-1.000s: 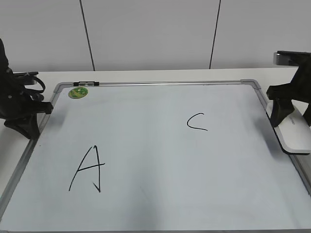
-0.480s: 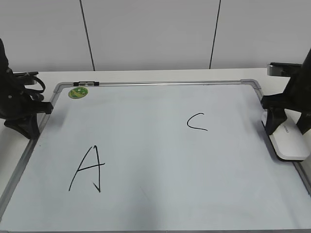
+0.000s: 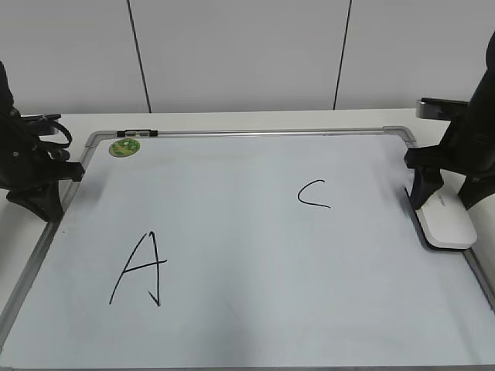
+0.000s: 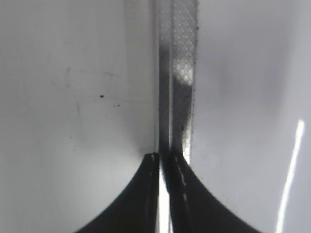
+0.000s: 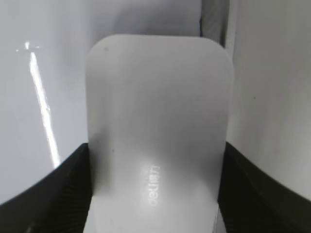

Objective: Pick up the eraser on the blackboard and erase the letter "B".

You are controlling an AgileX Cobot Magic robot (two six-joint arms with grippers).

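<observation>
The blackboard lies flat on the table. A black "A" and a black "C" are drawn on it. No "B" shows in any view. The white eraser rests over the board's right frame. My right gripper is shut on it. In the right wrist view the eraser fills the space between the two fingers of this gripper, grey lettering on top. My left gripper stays at the board's left edge. In the left wrist view it is shut and empty over the silver frame.
A round green magnet sits at the board's back left corner, next to a small black and silver piece on the top frame. White table shows beyond the board's edges; a grey wall stands behind.
My right gripper has moved left and slightly away with the eraser, from off the board's right side to over its right frame. The left arm has not moved.
</observation>
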